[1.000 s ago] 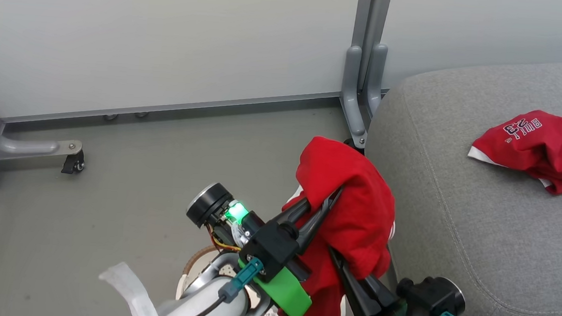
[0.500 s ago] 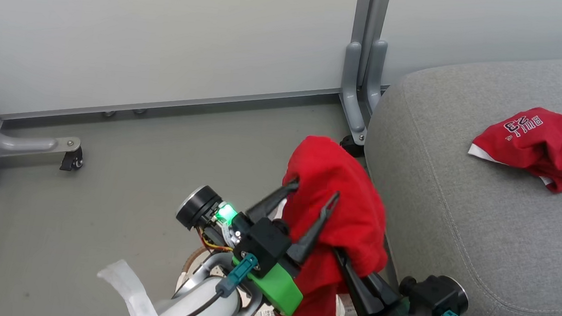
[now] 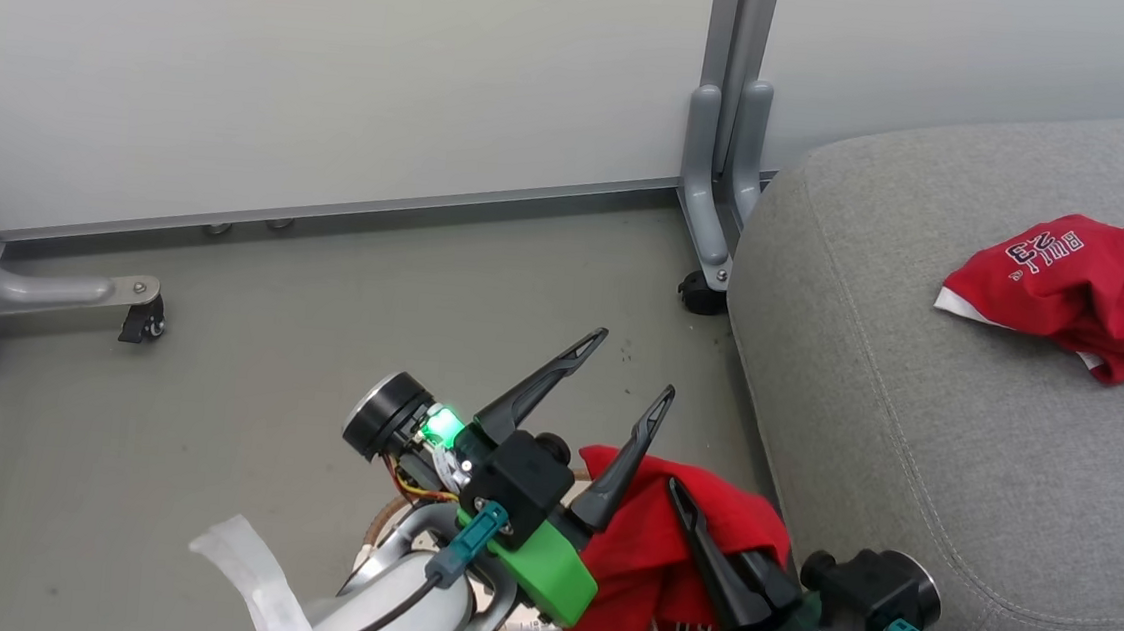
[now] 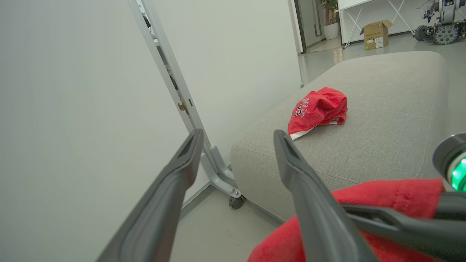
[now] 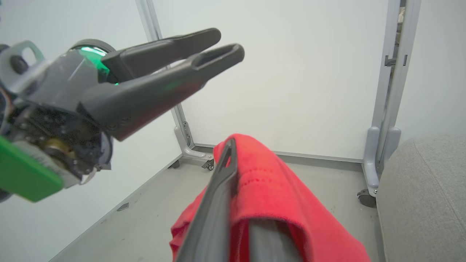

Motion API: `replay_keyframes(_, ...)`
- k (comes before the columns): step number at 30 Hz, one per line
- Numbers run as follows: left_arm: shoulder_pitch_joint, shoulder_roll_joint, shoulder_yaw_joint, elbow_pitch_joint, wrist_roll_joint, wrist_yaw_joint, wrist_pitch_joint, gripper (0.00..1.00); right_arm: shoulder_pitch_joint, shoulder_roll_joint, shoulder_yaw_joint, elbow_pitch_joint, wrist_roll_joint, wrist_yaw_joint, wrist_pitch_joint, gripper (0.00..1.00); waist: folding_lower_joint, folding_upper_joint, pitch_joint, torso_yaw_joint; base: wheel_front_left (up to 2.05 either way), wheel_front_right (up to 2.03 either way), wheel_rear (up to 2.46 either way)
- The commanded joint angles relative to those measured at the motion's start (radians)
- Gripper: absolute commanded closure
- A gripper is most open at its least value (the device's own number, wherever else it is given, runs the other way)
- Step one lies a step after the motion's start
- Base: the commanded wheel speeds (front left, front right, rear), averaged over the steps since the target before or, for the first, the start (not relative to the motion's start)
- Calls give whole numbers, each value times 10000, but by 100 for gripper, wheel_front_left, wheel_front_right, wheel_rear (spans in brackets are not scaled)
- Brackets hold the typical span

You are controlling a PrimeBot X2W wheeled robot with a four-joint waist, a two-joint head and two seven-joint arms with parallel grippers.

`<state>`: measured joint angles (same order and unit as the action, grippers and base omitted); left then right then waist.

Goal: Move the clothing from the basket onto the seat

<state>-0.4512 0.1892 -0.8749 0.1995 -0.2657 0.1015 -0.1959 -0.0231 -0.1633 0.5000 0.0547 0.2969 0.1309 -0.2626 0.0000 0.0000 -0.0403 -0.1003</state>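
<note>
Where the head view looks down, the left gripper [image 3: 637, 362] has its tapered dark fingers spread on nothing, and the right gripper [image 3: 677, 489] pinches a soft red garment [image 3: 639, 552] hanging beside the grey fabric seat [image 3: 914, 434]. In the left wrist view a second garment [image 4: 316, 109] lies crumpled on the seat, white-trimmed and printed "23". In the right wrist view the garment drapes in folds over the pressed-together fingers [image 5: 222, 189].

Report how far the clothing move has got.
Done: one red garment lies on the seat. In hand: a second red garment, pinched in the shut right hand, hangs short of the seat; the left hand is open and empty. Left: get it onto the seat. The basket is mostly hidden, so whether more remains cannot be told.
</note>
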Motion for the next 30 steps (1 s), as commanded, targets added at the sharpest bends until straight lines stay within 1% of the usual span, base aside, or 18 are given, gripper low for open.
replay_keyframes(1, 31, 76, -1, 40, -110, 41, -10, 0, 11, 3, -19, -43, -28, -3, -33, 100, 0, 0, 5, -6, 0, 0, 0)
replay_keyframes(10, 394, 133, 210, 185, -672, 33, 96, 0, 5, -26, -135, -147, -160, -3, -33, 100, 0, 0, 52, -50, 0, 0, 0)
replay_keyframes(16, 725, 379, 391, 271, -922, 111, -32, 0, -129, -74, -293, -356, -325, -3, -33, 100, 0, 0, 144, -159, 0, 0, 0)
replay_keyframes(26, 1532, 879, 867, -60, -1311, 542, -359, 0, -217, -148, -683, -752, -502, -3, -33, 100, 0, 0, 335, -519, 0, 0, 0)
replay_keyframes(30, 1903, 1132, 1178, -298, -1402, 818, -484, 0, -228, -164, -879, -900, -595, -3, -33, 100, 0, 0, 463, -748, 0, 0, 0)
